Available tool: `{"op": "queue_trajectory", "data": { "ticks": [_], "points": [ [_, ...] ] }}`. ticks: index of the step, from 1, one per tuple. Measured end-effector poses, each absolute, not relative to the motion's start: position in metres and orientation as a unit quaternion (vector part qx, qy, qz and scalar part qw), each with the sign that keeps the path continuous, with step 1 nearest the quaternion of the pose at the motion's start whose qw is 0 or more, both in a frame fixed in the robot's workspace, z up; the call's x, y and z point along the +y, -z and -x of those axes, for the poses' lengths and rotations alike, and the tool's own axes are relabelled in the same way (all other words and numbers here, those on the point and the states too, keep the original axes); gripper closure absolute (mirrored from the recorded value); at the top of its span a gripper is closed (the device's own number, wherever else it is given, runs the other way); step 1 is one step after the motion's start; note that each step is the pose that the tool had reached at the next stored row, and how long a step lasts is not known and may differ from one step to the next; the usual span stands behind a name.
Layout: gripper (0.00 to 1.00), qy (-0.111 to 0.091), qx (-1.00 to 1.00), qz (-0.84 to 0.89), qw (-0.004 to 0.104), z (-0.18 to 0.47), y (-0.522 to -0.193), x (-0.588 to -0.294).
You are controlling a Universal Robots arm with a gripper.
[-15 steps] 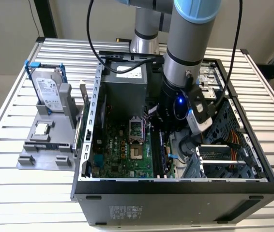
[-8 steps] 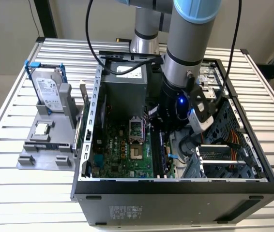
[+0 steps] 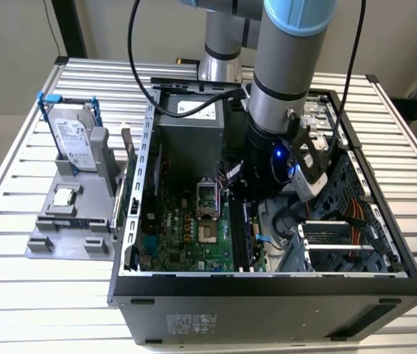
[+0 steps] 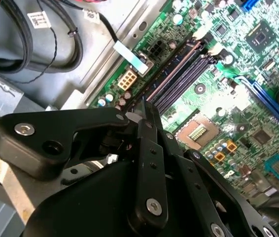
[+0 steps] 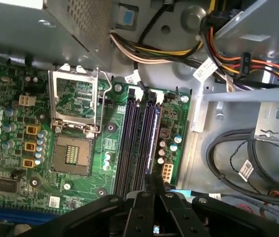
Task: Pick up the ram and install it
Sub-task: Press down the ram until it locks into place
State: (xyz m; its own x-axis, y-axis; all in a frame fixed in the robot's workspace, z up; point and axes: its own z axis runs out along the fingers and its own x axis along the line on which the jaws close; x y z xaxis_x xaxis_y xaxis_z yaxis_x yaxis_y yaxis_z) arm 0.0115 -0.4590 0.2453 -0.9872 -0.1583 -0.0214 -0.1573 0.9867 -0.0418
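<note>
We see the gripper [image 5: 151, 185] down inside the open computer case [image 3: 267, 284], fingers pressed together on the ram [image 5: 150, 140], which stands on edge in a memory slot of the green motherboard [image 5: 80, 123]

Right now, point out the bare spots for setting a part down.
The slatted table lies bare in front of the grey fixture. Inside the case it is crowded: motherboard, cables, and the pincer at the memory slots.
</note>
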Motion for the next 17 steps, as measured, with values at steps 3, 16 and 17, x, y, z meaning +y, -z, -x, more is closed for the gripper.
{"op": "queue_trajectory", "data": {
  "ticks": [3,16,17],
  "points": [
    [1.0,0.014,0.995,0.096,0.012,-0.0116,-0.2452,-0.4589],
    [1.0,0.009,0.982,0.191,0.01,-0.0116,-0.2451,-0.4589],
    [1.0,0.009,0.98,0.199,0.01,-0.0116,-0.245,-0.4589]
  ]
}}
